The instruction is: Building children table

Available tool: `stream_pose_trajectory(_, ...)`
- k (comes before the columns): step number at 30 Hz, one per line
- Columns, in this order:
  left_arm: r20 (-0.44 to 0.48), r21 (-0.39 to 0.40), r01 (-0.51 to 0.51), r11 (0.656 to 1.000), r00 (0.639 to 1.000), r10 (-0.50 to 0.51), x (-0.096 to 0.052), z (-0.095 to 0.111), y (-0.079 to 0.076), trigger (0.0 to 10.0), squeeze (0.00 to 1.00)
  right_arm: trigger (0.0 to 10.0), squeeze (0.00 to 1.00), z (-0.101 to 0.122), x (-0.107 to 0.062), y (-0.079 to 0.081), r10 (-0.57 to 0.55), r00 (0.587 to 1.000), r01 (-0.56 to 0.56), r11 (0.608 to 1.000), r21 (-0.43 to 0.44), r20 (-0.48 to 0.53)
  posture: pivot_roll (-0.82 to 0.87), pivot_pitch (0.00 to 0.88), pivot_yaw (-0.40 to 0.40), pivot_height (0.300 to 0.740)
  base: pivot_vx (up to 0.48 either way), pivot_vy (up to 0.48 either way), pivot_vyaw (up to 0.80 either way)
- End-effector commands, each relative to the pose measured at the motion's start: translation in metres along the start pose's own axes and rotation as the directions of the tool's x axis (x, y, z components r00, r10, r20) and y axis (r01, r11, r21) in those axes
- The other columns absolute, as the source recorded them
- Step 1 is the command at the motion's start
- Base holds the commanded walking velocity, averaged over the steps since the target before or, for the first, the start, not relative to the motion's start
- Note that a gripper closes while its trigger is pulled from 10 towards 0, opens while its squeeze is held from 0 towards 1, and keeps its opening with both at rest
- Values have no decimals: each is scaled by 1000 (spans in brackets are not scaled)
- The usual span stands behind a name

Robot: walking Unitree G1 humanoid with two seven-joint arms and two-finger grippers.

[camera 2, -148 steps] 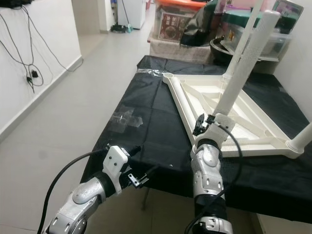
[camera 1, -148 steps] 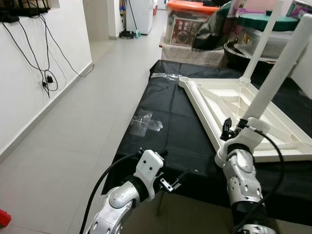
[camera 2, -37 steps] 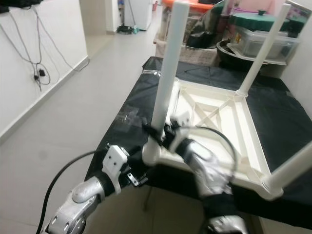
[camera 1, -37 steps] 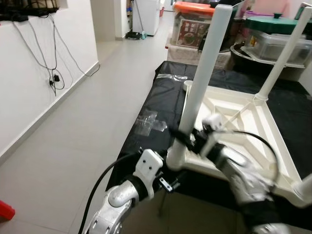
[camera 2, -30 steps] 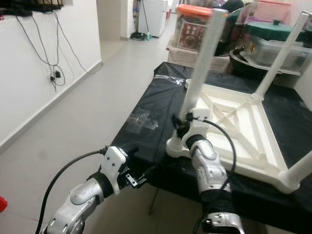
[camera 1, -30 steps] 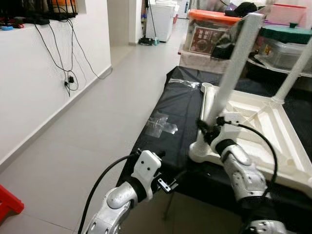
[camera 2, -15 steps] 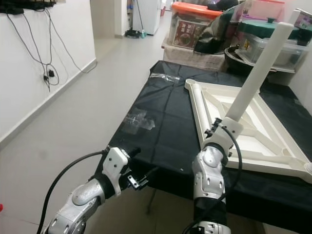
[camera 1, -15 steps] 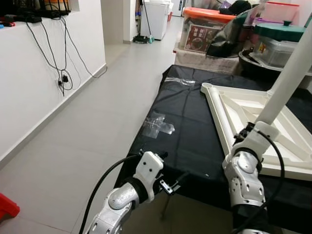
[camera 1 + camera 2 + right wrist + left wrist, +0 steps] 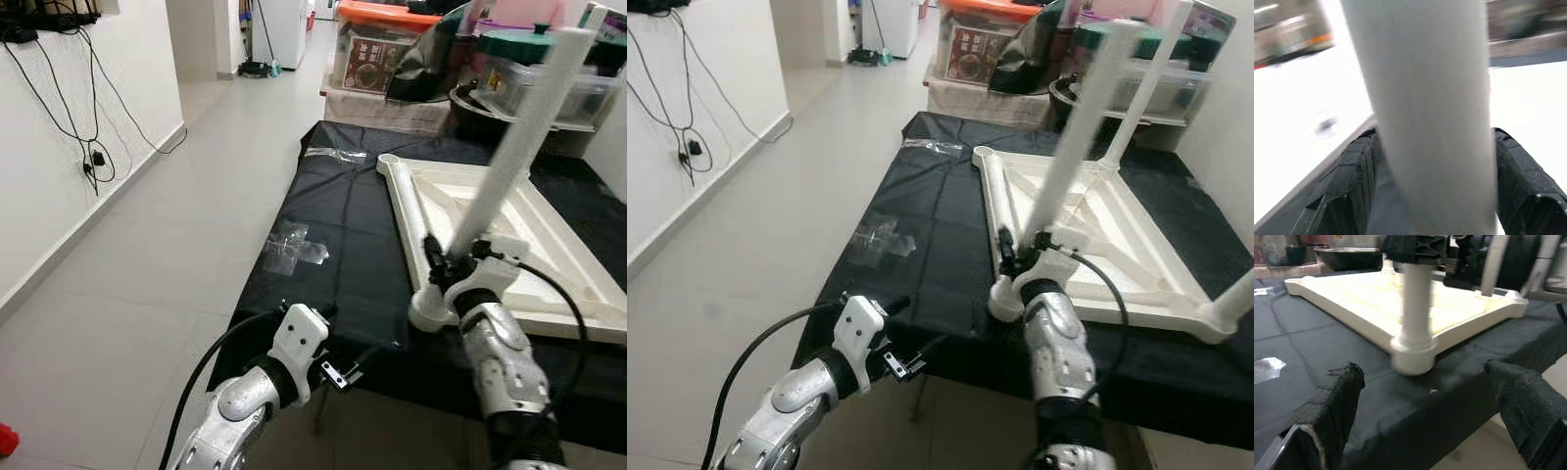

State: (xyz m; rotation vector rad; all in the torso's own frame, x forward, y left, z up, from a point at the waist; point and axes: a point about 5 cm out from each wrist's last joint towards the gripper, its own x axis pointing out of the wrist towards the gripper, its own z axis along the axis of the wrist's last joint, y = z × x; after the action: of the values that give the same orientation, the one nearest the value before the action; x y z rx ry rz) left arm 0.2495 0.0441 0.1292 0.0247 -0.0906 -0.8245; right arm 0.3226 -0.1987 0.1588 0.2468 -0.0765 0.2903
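A white children's table (image 9: 490,220) lies upside down on a black-covered surface (image 9: 343,225). My right gripper (image 9: 458,262) is shut on a white table leg (image 9: 509,147) that stands tilted in the table's near corner socket (image 9: 431,308), close to the surface's front edge. The right wrist view has this leg (image 9: 1425,98) between both fingers (image 9: 1356,176). Another leg (image 9: 1156,69) rises at the far corner and one more (image 9: 1234,294) at the right. My left gripper (image 9: 338,370) is open, low before the front edge, facing the socket (image 9: 1413,350).
Storage boxes (image 9: 382,44) and a lidded pot (image 9: 534,44) crowd the far end of the surface. Clear tape patches (image 9: 294,247) lie on the black cover. To the left are tiled floor (image 9: 147,255) and a white wall with hanging cables (image 9: 88,147).
The right gripper has swung the held leg and the table's near corner to the left, nearer the front edge; the leg is motion-blurred. The left arm has stayed put.
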Motion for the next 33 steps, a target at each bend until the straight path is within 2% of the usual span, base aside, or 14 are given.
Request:
stream_pose_trajectory(1,-9,4,5,1000,1000,-5,2,-2,-1,10000,0,10000,0,-4,3,19,138,990,-138,990,33,-24,145,0,-109,740,0,0,0)
stream_pose_trajectory(2,-10,3,6,1000,1000,-6,2,-2,-1,10000,0,10000,0,-3,-2,24,252,965,-251,968,26,-66,146,0,-108,740,0,0,0)
stream_pose_trajectory(3,-10,3,6,1000,1000,-6,2,-2,-1,10000,0,10000,0,-3,-2,24,252,965,-251,968,26,-66,146,0,-108,740,0,0,0)
stream_pose_trajectory(5,-10,4,5,1000,1000,-5,2,-2,0,10000,0,10000,0,-6,-14,39,468,868,-474,881,8,-166,147,0,-109,740,0,0,0)
stream_pose_trajectory(7,-10,4,5,1000,1000,-5,2,-2,0,10000,0,10000,0,-6,-14,39,468,868,-474,881,8,-166,147,0,-109,740,0,0,0)
stream_pose_trajectory(8,-10,4,5,1000,1000,-5,1,-2,0,10000,0,10000,0,-11,-17,45,538,818,-547,837,13,-202,152,0,-111,740,0,0,0)
stream_pose_trajectory(9,-10,4,5,1000,1000,-5,1,-2,0,10000,0,10000,0,-11,-17,45,538,818,-547,837,13,-202,152,0,-111,740,0,0,0)
stream_pose_trajectory(10,-10,6,3,1000,1000,-3,1,-2,0,10000,0,10000,0,-18,-18,54,601,763,-615,788,17,-238,152,0,-111,740,0,0,0)
stream_pose_trajectory(23,-11,6,3,1000,1000,-3,1,-2,0,10000,0,10000,0,-7,0,63,573,803,-584,811,-26,-167,158,0,-111,740,0,0,0)
stream_pose_trajectory(24,-11,6,2,1000,1000,-2,1,-2,0,10000,0,2549,0,-5,3,61,546,824,-557,830,-37,-153,158,0,-111,740,0,0,0)
stream_pose_trajectory(25,-11,6,2,1000,1000,-2,1,-2,0,10000,0,2549,0,-5,3,61,546,824,-557,830,-37,-153,158,0,-111,740,0,0,0)
stream_pose_trajectory(26,-11,5,2,1000,1000,-2,1,-2,0,10000,0,0,0,-2,7,59,501,856,-509,860,-41,-131,158,0,-111,740,0,0,0)
stream_pose_trajectory(29,-11,5,1,1000,1000,-1,1,-2,1,10000,0,0,0,2,19,42,306,949,-311,949,-49,-79,158,0,-111,740,0,0,0)
stream_pose_trajectory(33,-11,5,2,1000,1000,-2,1,-1,0,10000,0,0,0,0,23,29,153,986,-157,986,-59,-66,153,0,-110,740,0,0,0)
